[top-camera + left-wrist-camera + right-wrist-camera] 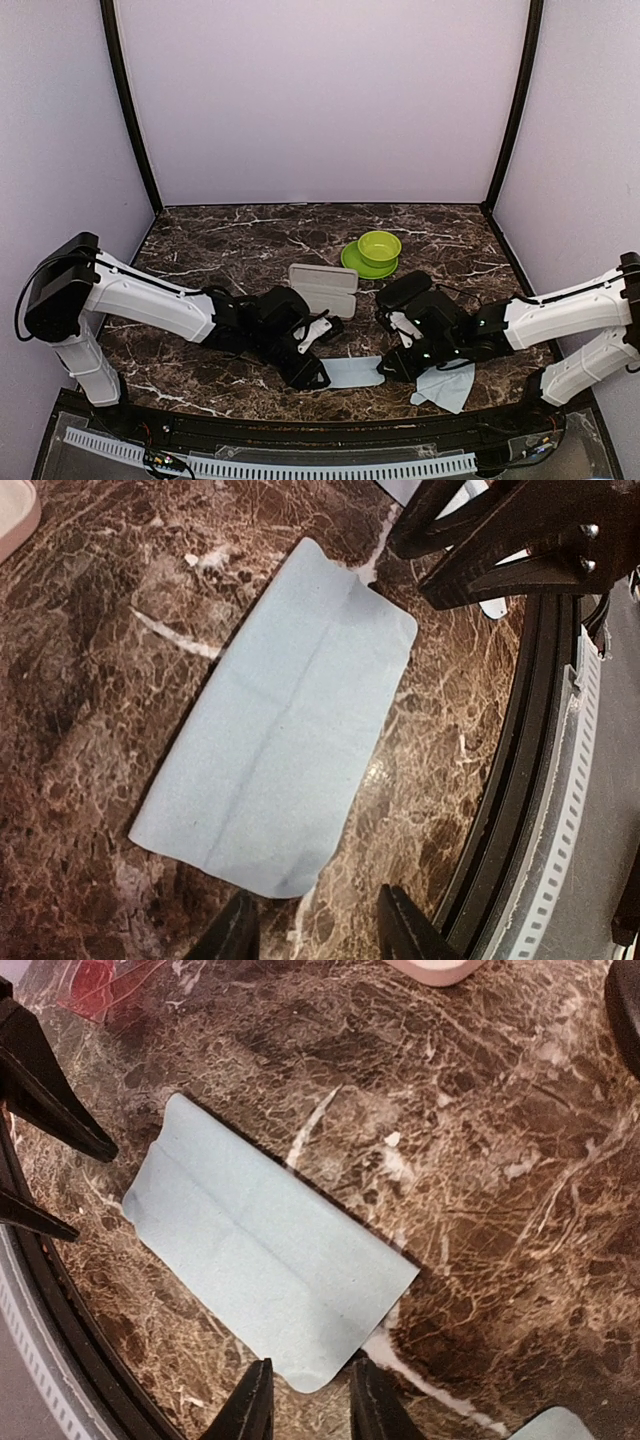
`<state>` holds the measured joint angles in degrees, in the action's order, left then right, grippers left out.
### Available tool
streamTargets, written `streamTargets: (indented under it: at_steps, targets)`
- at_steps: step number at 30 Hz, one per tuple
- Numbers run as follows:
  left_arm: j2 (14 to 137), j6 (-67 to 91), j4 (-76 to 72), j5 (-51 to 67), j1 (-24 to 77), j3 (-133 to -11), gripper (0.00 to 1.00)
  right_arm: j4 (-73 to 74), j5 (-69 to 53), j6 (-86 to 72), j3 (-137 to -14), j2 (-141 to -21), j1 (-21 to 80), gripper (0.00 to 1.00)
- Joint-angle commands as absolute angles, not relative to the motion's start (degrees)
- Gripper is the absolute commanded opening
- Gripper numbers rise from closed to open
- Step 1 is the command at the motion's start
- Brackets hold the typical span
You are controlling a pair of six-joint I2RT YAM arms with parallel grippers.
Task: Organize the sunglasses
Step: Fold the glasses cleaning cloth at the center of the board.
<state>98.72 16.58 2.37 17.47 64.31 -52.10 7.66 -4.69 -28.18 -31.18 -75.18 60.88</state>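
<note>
My left pincer (320,932) and right pincer (310,1405) stand spread, empty. I should lift straight up, not dragging the cloth (280,740).

Even, soft light from above. Top view bright, a bit low-res. Dark marble surface (200,250) has a faint sheen, with a small glare spot beside the blue cloth (280,730) in left wrist view. Shadows soft and short. Wrist views sharp at centre, softer at edges.
</note>
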Motion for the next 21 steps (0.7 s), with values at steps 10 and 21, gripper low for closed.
streamTargets:
  at_steps: [10, 21]
  targets:
    - [98.6, 16.6, 5.6, 18.2, 58.3, -55.8, 0.48, 9.5, 0.1, -27.8, -37.3, -80.2, 56.2, 0.34]
    - [103.1, 14.3, 7.8, 20.7, 56.3, -59.6, 0.41, 7.5, -3.8, -25.2, -38.6, -84.5, 54.4, 0.33]
